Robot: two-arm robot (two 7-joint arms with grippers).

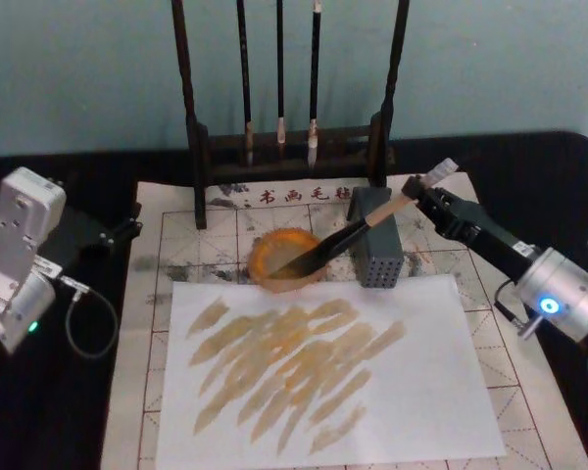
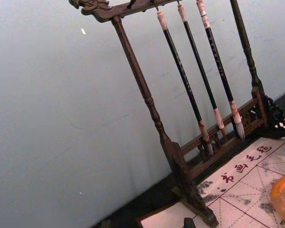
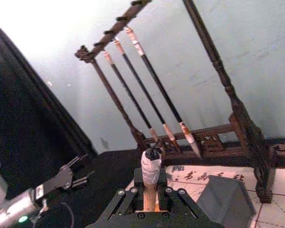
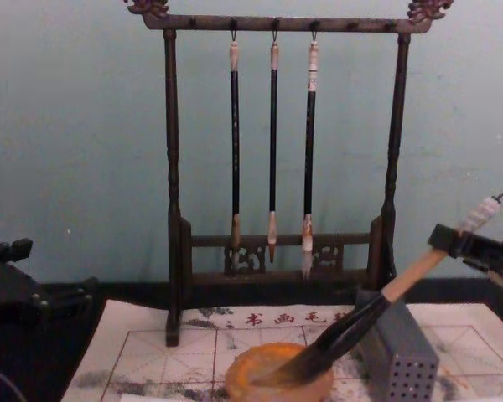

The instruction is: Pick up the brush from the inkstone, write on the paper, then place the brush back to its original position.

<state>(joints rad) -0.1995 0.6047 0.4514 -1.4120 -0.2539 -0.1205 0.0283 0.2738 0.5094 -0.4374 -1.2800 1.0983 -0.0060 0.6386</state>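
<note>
We're gripping the brush (image 1: 358,231) near its handle top w/ the R gripper (image 1: 417,192), closed on it. Bristles are resting in the inkstone (image 1: 264,265), just behind the paper (image 1: 220,235). L gripper (image 1: 122,233) is sitting parked at desk's left; it's open.
</note>
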